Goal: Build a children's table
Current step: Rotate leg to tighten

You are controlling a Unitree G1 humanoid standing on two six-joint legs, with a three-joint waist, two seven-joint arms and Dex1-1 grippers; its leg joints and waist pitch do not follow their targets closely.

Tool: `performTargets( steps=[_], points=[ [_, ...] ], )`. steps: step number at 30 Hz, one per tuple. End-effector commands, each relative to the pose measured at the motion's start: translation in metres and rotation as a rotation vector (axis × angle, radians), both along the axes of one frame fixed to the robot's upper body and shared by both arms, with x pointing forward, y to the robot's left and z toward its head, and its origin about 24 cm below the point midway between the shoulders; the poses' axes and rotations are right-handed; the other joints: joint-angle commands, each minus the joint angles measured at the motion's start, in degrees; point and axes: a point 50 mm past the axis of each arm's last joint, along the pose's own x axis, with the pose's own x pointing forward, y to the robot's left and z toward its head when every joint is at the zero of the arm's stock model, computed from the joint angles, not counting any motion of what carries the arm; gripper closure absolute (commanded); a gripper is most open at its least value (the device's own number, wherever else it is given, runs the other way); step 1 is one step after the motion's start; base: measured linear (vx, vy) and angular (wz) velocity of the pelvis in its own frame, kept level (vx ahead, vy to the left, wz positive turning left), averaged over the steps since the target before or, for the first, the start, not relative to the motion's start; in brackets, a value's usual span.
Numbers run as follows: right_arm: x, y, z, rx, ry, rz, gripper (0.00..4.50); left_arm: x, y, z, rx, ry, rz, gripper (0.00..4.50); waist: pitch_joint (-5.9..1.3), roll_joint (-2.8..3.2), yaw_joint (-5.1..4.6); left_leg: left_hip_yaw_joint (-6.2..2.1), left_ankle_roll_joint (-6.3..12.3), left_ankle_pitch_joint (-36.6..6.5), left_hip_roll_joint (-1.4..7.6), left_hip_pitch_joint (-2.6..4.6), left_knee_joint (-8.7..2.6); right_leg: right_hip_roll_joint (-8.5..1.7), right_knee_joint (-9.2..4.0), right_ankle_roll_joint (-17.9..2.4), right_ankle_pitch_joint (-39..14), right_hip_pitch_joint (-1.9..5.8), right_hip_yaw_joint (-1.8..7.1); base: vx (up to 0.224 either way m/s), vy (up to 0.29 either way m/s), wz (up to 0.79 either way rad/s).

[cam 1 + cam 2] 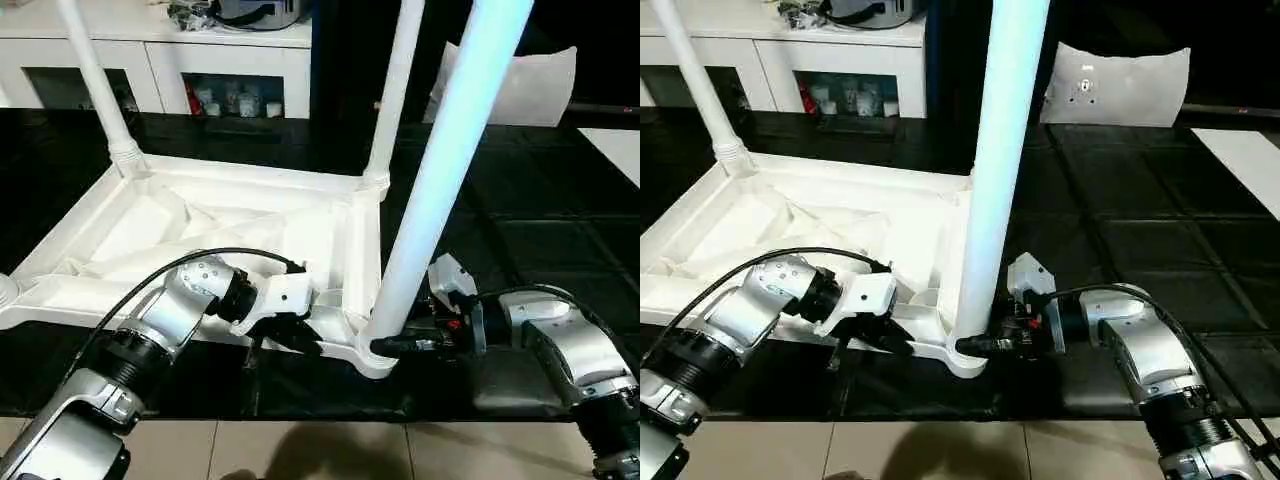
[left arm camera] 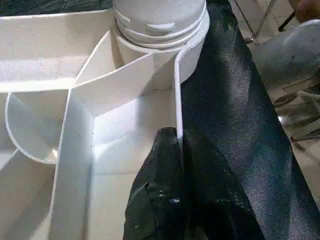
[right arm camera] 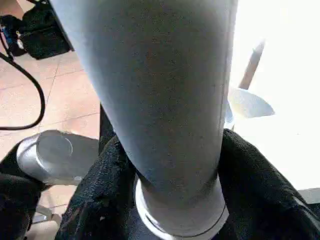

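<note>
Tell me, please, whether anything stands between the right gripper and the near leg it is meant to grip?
Nothing visible does. The right gripper already has its fingers on either side of the near leg, just above the corner socket.

Both silver forearms come in low from the near corners and angle toward each other, wrists bent inward so the two hands point at one another. The left hand (image 1: pixel 290 338) has its black fingers (image 2: pixel 165 200) pressed together, pinching the thin upright edge wall of the table top (image 1: pixel 200 225), one finger on each side of it. The right hand (image 1: pixel 395 346) lies level, its two fingers (image 3: pixel 260 200) wrapped round the base of the nearest leg (image 1: pixel 440 170), one on either side and right against it, down by the flared end
</note>
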Motion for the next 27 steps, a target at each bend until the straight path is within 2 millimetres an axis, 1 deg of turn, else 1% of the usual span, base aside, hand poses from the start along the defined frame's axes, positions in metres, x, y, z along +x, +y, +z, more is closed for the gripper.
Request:
performTargets(
  steps=[1,2,4,5,6,7,8,9,10,11,12,13,14,15,16,17,18,19,20,21,22,23,24,25,26,27],
  points=[
    [-0.002,0.009,0.007,0.069,0.018,0.02,2.41,0.001,-0.005,0.007,-0.026,-0.022,-0.002,4.5,-4.17,-0.68,-0.48,-0.92,1.76,-14.0,2.75,0.93,-4.31,-3.31,-4.17,-8.2,-24.5,2.76,3.32,0.0,0.0,0.0],
    [-0.003,0.011,0.008,0.083,0.023,0.015,2.47,0.001,-0.006,0.008,-0.035,-0.018,0.008,4.5,-4.17,-0.5,-0.43,-0.95,1.76,-13.9,2.78,0.9,-4.33,-3.28,-4.13,-8.4,-24.1,2.8,3.31,0.0,0.0,0.0],
    [-0.004,0.014,0.009,0.102,0.029,0.007,2.49,0.002,-0.008,0.008,-0.051,-0.011,0.027,4.5,-4.19,-0.58,-0.49,-0.97,1.58,-13.8,2.81,0.85,-4.37,-3.28,-4.04,-8.4,-23.7,2.83,3.33,0.0,0.0,0.0],
    [-0.005,0.018,0.008,0.115,0.038,-0.018,2.49,0.004,-0.011,0.01,-0.071,-0.006,0.065,4.5,-4.12,-0.62,-0.55,-0.92,1.6,-13.9,2.77,0.85,-4.41,-3.23,-4.14,-8.3,-23.9,2.81,3.34,0.0,0.0,0.0],
    [-0.005,0.019,0.008,0.116,0.04,-0.023,2.49,0.004,-0.012,0.01,-0.074,-0.006,0.072,4.5,-4.11,-0.54,-0.49,-0.93,1.37,-13.9,2.79,0.99,-4.4,-3.26,-4.19,-8.4,-24.0,2.72,3.41,0.0,0.0,0.0],
    [-0.005,0.021,0.007,0.119,0.041,-0.044,2.5,0.006,-0.014,0.011,-0.083,-0.009,0.096,4.5,-4.06,-0.6,-0.6,-0.96,1.14,-14.3,2.66,0.89,-4.4,-3.25,-4.31,-7.9,-25.3,2.78,3.3,0.0,0.0,0.0],
    [-0.002,0.027,0.004,0.108,0.023,-0.116,2.5,0.011,-0.018,0.013,-0.103,-0.02,0.163,4.5,-3.98,-0.48,-0.65,-1.0,0.87,-15.0,2.59,1.05,-4.38,-3.33,-4.61,-7.4,-26.8,2.64,3.2,0.0,0.0,0.0],
    [0.002,0.032,0.001,0.094,0.006,-0.192,2.5,0.015,-0.023,0.015,-0.124,-0.031,0.23,4.5,-3.93,-0.51,-0.78,-0.99,0.62,-15.1,2.55,1.03,-4.36,-3.28,-4.71,-7.1,-27.4,2.57,3.16,0.0,0.0,0.0],
    [0.003,0.034,0.0,0.089,-0.001,-0.223,2.5,0.017,-0.025,0.016,-0.133,-0.034,0.257,4.5,-3.87,-0.57,-1.03,-1.12,-0.07,-15.6,2.45,1.03,-4.37,-3.25,-4.86,-6.4,-29.1,2.48,2.94,0.0,0.0,0.0],
    [0.008,0.039,-0.002,0.084,-0.013,-0.307,2.5,0.02,-0.03,0.019,-0.155,-0.033,0.324,4.5,-3.85,-0.63,-1.23,-1.17,-0.36,-15.8,2.34,0.99,-4.34,-3.25,-4.93,-5.9,-30.2,2.54,2.81,0.0,0.0,0.0],
    [0.008,0.039,-0.002,0.084,-0.013,-0.307,2.5,0.02,-0.03,0.019,-0.155,-0.033,0.324,4.5,-3.82,-0.47,-1.7,-1.3,-0.73,-16.6,2.16,0.98,-4.3,-3.27,-5.33,-5.0,-32.0,2.51,2.56,0.0,0.0,0.0],
    [0.014,0.044,-0.003,0.08,-0.019,-0.399,2.51,0.024,-0.035,0.021,-0.177,-0.037,0.383,4.5,-3.85,-0.54,-2.39,-1.48,-0.69,-17.0,2.11,0.75,-4.29,-3.25,-5.43,-4.4,-32.5,2.69,2.41,0.0,0.0,0.0],
    [0.016,0.047,-0.004,0.069,-0.025,-0.444,2.52,0.026,-0.037,0.021,-0.184,-0.04,0.42,4.5,-3.92,-0.55,-2.96,-1.58,-0.55,-17.3,2.04,0.63,-4.23,-3.2,-5.53,-4.2,-32.4,2.69,2.27,0.0,0.0,0.0],
    [0.019,0.052,-0.005,0.056,-0.031,-0.491,2.53,0.03,-0.041,0.021,-0.195,-0.048,0.476,4.5,-3.95,-0.57,-3.32,-1.63,-0.63,-17.2,2.11,0.52,-4.23,-3.16,-5.34,-4.3,-31.8,2.71,2.32,0.0,0.0,0.0],
    [0.021,0.056,-0.006,0.05,-0.032,-0.532,2.53,0.033,-0.045,0.022,-0.206,-0.051,0.525,4.5,-3.98,-0.63,-3.89,-1.66,-0.38,-17.4,1.94,0.4,-4.14,-3.11,-5.5,-4.4,-31.6,2.68,2.21,0.0,0.0,0.0],
    [0.025,0.06,-0.006,0.044,-0.027,-0.606,2.54,0.036,-0.051,0.023,-0.221,-0.057,0.585,4.5,-3.98,-0.6,-4.22,-1.4,-0.01,-17.1,1.76,0.58,-3.95,-2.98,-5.64,-4.6,-31.4,2.35,2.34,0.0,0.0,0.0],
    [0.026,0.061,-0.006,0.042,-0.026,-0.619,2.54,0.037,-0.052,0.023,-0.223,-0.058,0.594,4.5,-3.95,-0.58,-4.35,-1.43,0.16,-17.1,1.68,0.64,-3.85,-2.96,-5.64,-4.8,-31.4,2.29,2.31,0.0,0.0,0.0],
    [0.028,0.063,-0.007,0.038,-0.021,-0.658,2.54,0.038,-0.054,0.023,-0.228,-0.062,0.614,4.5,-4.08,-0.69,-4.54,-1.44,0.67,-16.5,1.56,0.41,-3.83,-3.05,-5.75,-4.5,-31.5,2.62,2.21,0.0,0.0,0.0],
    [0.031,0.066,-0.007,0.038,-0.009,-0.713,2.54,0.04,-0.057,0.024,-0.233,-0.073,0.648,4.5,-4.13,-0.54,-4.63,-1.38,1.18,-15.5,1.61,0.32,-3.86,-3.01,-5.61,-4.7,-30.3,2.57,2.39,0.0,0.0,0.0],
    [0.034,0.068,-0.007,0.046,-0.001,-0.765,2.54,0.042,-0.061,0.025,-0.238,-0.081,0.679,4.5,-4.23,-0.56,-4.84,-1.25,1.4,-14.7,1.61,0.24,-3.84,-2.85,-5.53,-5.0,-29.0,2.47,2.49,0.0,0.0,0.0],
    [0.035,0.069,-0.006,0.054,-0.003,-0.784,2.54,0.042,-0.063,0.025,-0.241,-0.087,0.693,4.5,-4.23,-0.56,-4.84,-1.25,1.4,-14.7,1.61,0.24,-3.84,-2.85,-5.53,-5.0,-29.0,2.47,2.49,0.0,0.0,0.0],
    [0.037,0.07,-0.004,0.084,-0.013,-0.812,2.54,0.043,-0.066,0.027,-0.244,-0.095,0.702,4.5,-4.51,-0.56,-4.59,-1.31,1.73,-12.8,1.73,0.14,-3.89,-2.95,-4.99,-6.1,-25.6,2.76,2.65,0.0,0.0,0.0],
    [0.038,0.07,-0.004,0.09,-0.015,-0.816,2.54,0.043,-0.066,0.027,-0.244,-0.096,0.703,4.5,-4.5,-0.49,-4.55,-1.25,1.94,-12.4,1.83,0.12,-3.92,-2.9,-4.88,-6.5,-24.3,2.72,2.75,0.0,0.0,0.0],
    [0.039,0.069,-0.003,0.104,-0.018,-0.828,2.54,0.043,-0.067,0.027,-0.234,-0.107,0.698,4.5,-4.56,-0.51,-4.46,-1.16,2.4,-11.6,1.88,0.11,-3.91,-2.82,-4.58,-7.3,-21.8,2.79,2.86,0.0,0.0,0.0],
    [0.039,0.069,-0.002,0.116,-0.018,-0.838,2.2,0.043,-0.067,0.026,-0.219,-0.118,0.693,4.5,-4.68,-0.49,-4.41,-1.13,2.86,-10.4,1.93,-0.08,-3.91,-2.82,-4.15,-8.2,-19.1,3.01,2.99,0.0,0.0,0.0],
    [0.039,0.069,-0.002,0.118,-0.017,-0.839,2.2,0.042,-0.067,0.026,-0.217,-0.12,0.692,4.5,-4.71,-0.49,-4.38,-1.11,3.06,-9.8,1.95,-0.09,-3.9,-2.79,-3.98,-8.7,-17.8,3.05,3.05,0.0,0.0,0.0]
  ],
)
